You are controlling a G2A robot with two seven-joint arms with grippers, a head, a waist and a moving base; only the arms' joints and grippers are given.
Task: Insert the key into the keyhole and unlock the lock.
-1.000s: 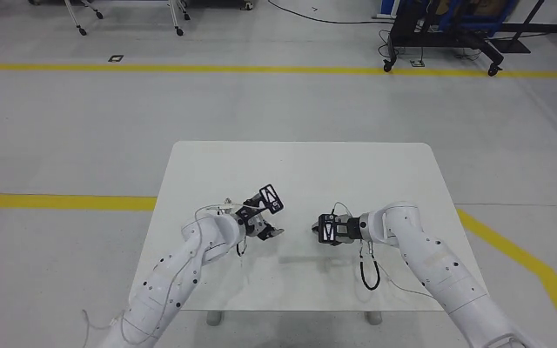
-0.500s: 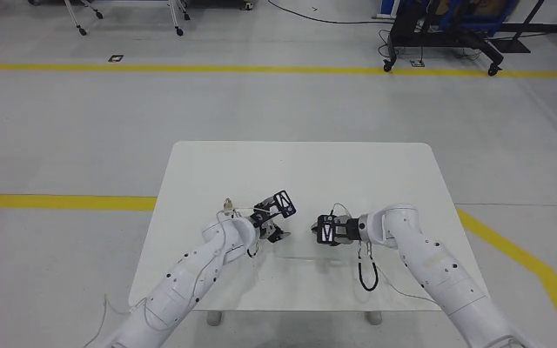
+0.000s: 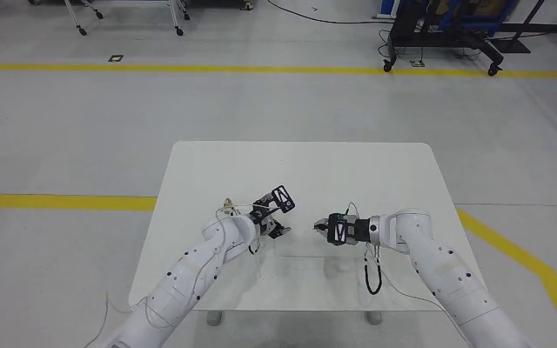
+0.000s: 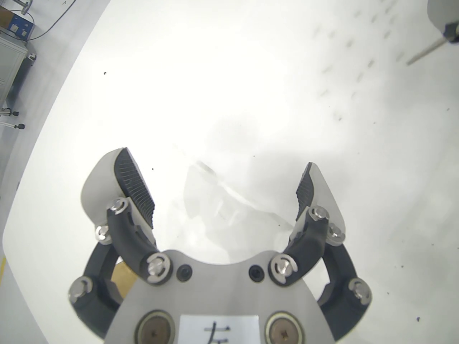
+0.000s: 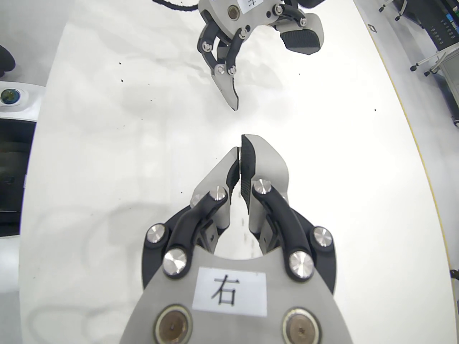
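Observation:
My right gripper point(image 5: 241, 152) is shut on a thin metal key point(image 5: 239, 157), seen edge-on between its pads. In the left wrist view the key's blade point(image 4: 425, 52) sticks out as a slim grey rod above the white table point(image 4: 215, 55). My left gripper point(image 4: 215, 170) stands open with nothing between its ribbed pads. In the top view the left gripper point(image 3: 279, 215) and the right gripper point(image 3: 319, 228) face each other over the table's middle, a short gap apart. The right wrist view shows the left gripper point(image 5: 269, 75) just beyond the key's tip.
The white table point(image 3: 305, 165) has free room behind and to both sides of the grippers. A black cable loop point(image 3: 372, 277) hangs by the right arm near the front edge. Another black cable with a white tag point(image 5: 172, 3) trails from the left arm.
My left gripper has moved right toward the table's middle and stayed open. My right gripper, still shut on the key, has drawn back slightly to the right.

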